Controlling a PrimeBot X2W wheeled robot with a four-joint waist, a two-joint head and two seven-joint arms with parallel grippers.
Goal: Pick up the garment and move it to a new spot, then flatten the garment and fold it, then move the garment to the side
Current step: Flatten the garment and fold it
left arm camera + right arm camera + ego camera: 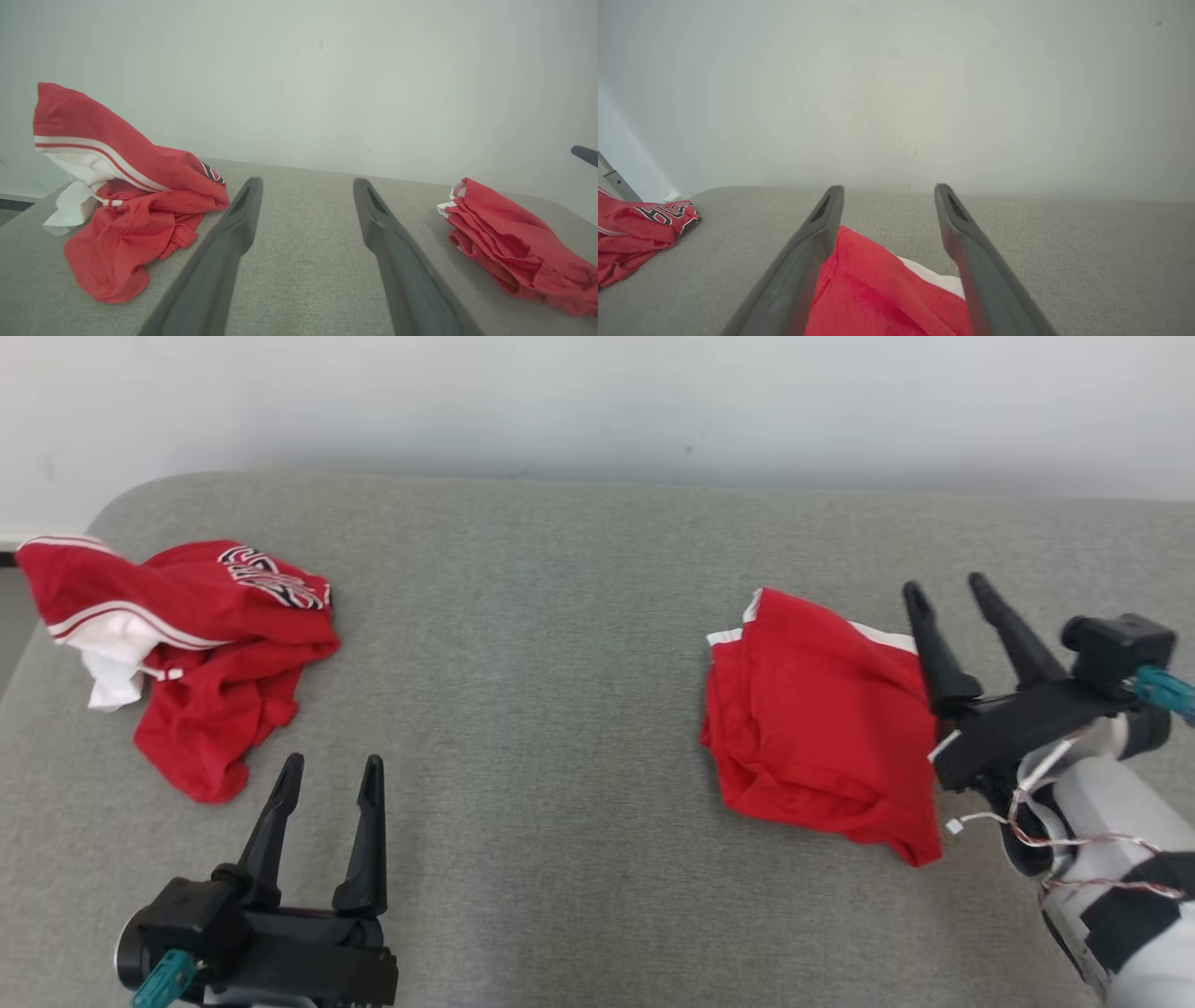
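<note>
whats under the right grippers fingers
The folded red garment lies below the open right gripper, with its white edge showing, on the grey surface. The fingers hide part of the cloth; they are not touching it.

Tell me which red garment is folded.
The folded garment lies on the robot's right, beside the right gripper; the crumpled garment on the left shows lettering.
</note>
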